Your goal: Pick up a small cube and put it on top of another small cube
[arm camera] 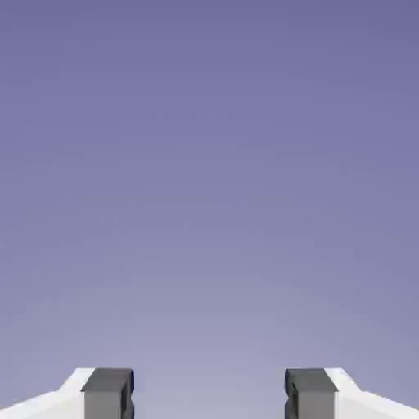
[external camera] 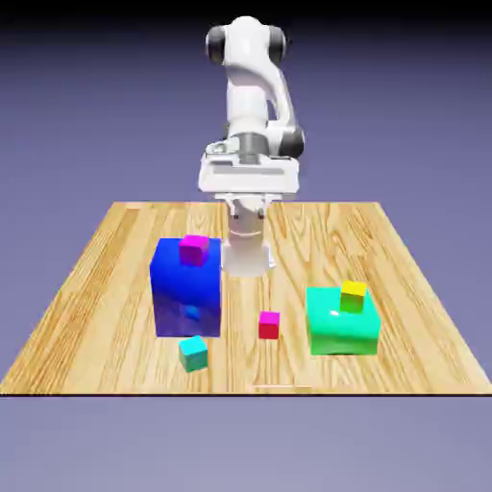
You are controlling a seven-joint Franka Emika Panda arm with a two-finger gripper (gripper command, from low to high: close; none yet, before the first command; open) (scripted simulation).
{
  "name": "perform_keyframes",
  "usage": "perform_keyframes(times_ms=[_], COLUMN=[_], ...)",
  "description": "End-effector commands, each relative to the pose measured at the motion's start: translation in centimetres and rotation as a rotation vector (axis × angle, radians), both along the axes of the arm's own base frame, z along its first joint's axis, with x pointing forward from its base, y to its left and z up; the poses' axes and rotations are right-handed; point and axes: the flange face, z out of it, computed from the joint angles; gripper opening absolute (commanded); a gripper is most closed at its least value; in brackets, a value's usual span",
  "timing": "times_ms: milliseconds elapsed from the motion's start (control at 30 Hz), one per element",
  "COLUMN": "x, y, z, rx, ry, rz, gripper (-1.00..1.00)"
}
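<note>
Several small cubes show in the exterior view. A teal one (external camera: 193,354) and a red-pink one (external camera: 269,325) lie on the wooden table (external camera: 106,288) near its front. A magenta one (external camera: 194,249) sits on top of a large blue block (external camera: 185,293). A yellow one (external camera: 353,295) rests on a large green block (external camera: 342,327). My gripper (external camera: 248,177) hangs high above the table's far side, well away from every cube. In the hand view its fingertips (arm camera: 107,393) stand wide apart, open, with only the blue-violet backdrop between them.
The robot's white base (external camera: 246,252) stands behind the gap between the blue and green blocks. The two large blocks flank the red-pink cube, blue on the exterior view's left and green on its right.
</note>
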Motion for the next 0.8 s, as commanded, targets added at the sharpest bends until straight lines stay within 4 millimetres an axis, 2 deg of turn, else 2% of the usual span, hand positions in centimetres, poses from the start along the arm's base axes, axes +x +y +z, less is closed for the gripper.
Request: perform_keyframes(times_ms=[0,100,200,300,433,467,500,733,767], x=[0.3,0.4,-0.2,-1.7,-4.5,-5.2,-5.2,-5.3,-5.4], y=[0.8,2.9,4.9,6.4,7.9,8.1,8.1,7.0,6.9], z=[-1.7,-7.0,-12.2,-17.3,-23.5,-24.7,-24.7,-31.2,-31.5], rx=[-0.054,-0.208,-0.349,-0.477,-0.626,-0.652,-0.652,-0.653,-0.652], ry=[0.057,0.225,0.389,0.548,0.753,0.792,0.792,0.792,0.792], rz=[0.067,0.278,0.504,0.744,1.082,1.151,1.151,1.15,1.151], gripper=[0.0,0.0,0.0,0.0,0.0,0.0,0.0,0.0,0.0])
